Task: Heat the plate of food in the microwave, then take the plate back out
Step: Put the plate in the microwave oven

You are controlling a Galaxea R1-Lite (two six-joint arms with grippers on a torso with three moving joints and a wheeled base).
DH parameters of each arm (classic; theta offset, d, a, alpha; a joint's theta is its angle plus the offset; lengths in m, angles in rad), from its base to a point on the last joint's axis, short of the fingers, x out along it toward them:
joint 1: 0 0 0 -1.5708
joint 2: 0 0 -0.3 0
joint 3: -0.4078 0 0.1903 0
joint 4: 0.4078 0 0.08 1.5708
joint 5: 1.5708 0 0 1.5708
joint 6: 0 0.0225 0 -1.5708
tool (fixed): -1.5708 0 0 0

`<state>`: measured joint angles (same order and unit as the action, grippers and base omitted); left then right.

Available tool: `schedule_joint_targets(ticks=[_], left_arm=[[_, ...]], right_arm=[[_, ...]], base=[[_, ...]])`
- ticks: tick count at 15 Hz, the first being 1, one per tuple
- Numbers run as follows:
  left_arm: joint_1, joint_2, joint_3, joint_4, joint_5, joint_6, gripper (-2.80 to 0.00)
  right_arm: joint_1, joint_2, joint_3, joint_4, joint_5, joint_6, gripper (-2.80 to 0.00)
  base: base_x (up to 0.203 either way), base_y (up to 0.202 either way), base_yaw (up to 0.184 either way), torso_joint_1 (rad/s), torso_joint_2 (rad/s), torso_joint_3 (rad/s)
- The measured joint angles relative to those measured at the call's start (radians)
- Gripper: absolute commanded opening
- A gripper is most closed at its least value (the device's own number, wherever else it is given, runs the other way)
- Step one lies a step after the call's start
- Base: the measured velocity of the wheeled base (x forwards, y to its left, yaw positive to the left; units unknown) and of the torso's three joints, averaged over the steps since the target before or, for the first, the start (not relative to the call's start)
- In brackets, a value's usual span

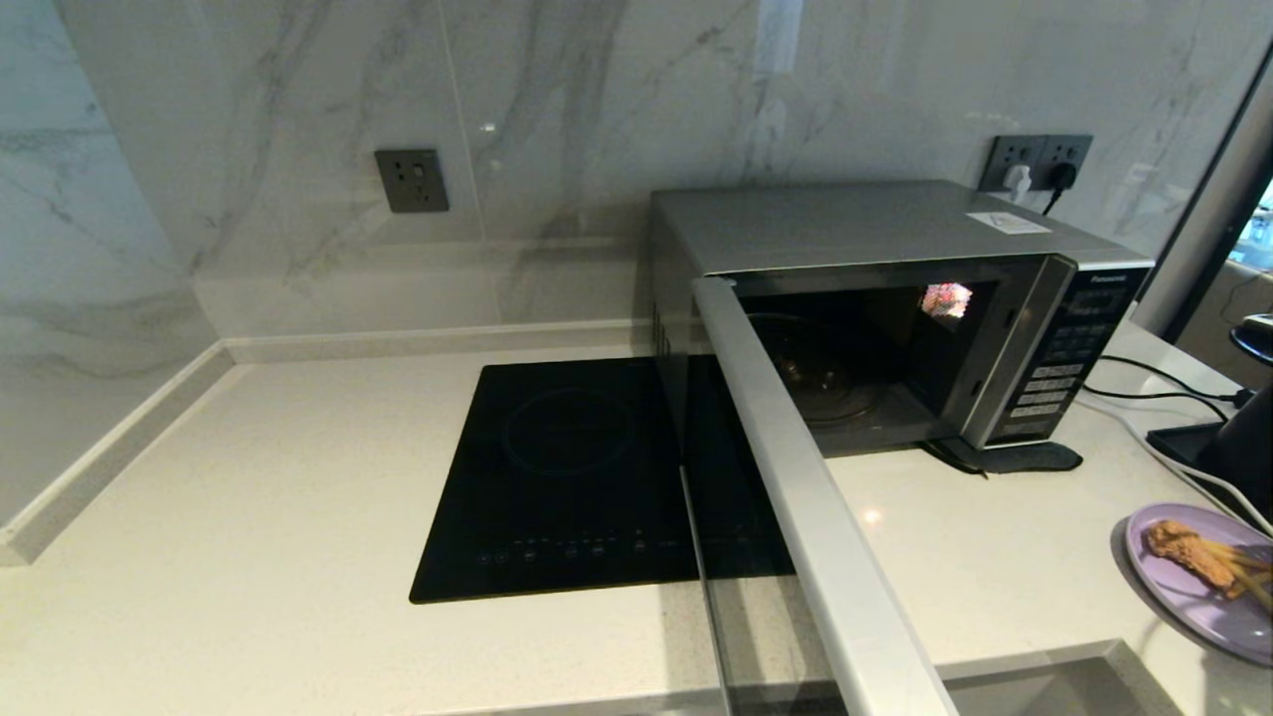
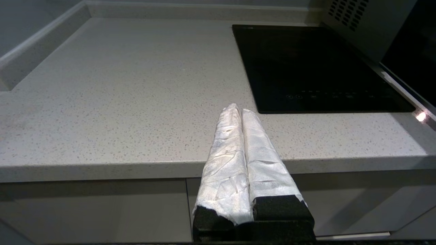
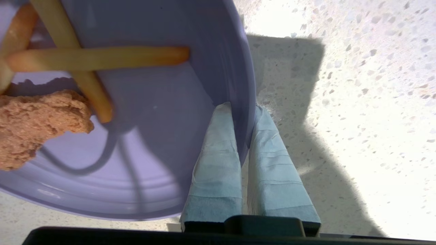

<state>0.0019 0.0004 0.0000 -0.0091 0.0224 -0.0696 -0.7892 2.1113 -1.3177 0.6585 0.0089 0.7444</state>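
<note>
The lilac plate of food (image 1: 1183,597) sits on the counter at the far right, holding a fried chicken piece (image 1: 1188,552) and fries. In the right wrist view my right gripper (image 3: 242,108) is shut on the plate (image 3: 153,143) rim, one finger inside and one outside, beside the chicken (image 3: 37,126) and fries (image 3: 95,58). The silver microwave (image 1: 875,224) stands at the back with its door (image 1: 796,477) swung wide open and a glass turntable (image 1: 825,383) inside. My left gripper (image 2: 237,109) is shut and empty, held well above counter height at the counter's front edge.
A black induction hob (image 1: 577,477) is set into the counter left of the microwave, partly behind the open door. Cables (image 1: 1154,383) and a black object (image 1: 1183,443) lie behind the plate. A recessed edge (image 1: 1044,666) runs along the counter's front right.
</note>
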Motion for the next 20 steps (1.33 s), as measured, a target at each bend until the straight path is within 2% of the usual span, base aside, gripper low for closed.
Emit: schedule_joint_targets(ticks=[7, 10, 18, 20], left_arm=[[-0.001, 0.0, 0.0, 0.0, 0.0, 0.0, -2.8], [-0.001, 0.0, 0.0, 0.001, 0.001, -0.001, -2.8], [-0.001, 0.0, 0.0, 0.0, 0.0, -0.001, -2.8], [-0.001, 0.0, 0.0, 0.0, 0.0, -0.001, -2.8]], right_arm=[[0.0, -0.015, -0.004, 0.001, 0.02, -0.001, -2.8], [-0.001, -0.069, -0.004, 0.0, 0.075, -0.008, -2.8], [-0.002, -0.211, 0.034, 0.001, 0.087, -0.011, -2.8], [-0.003, -0.236, 0.043, 0.002, 0.114, -0.011, -2.8]], base=[[0.0, 0.0, 0.0, 0.0, 0.0, 0.0], [0.0, 0.0, 0.0, 0.0, 0.0, 0.0], [0.0, 0.0, 0.0, 0.0, 0.0, 0.0], [0.0, 0.0, 0.0, 0.0, 0.0, 0.0]])
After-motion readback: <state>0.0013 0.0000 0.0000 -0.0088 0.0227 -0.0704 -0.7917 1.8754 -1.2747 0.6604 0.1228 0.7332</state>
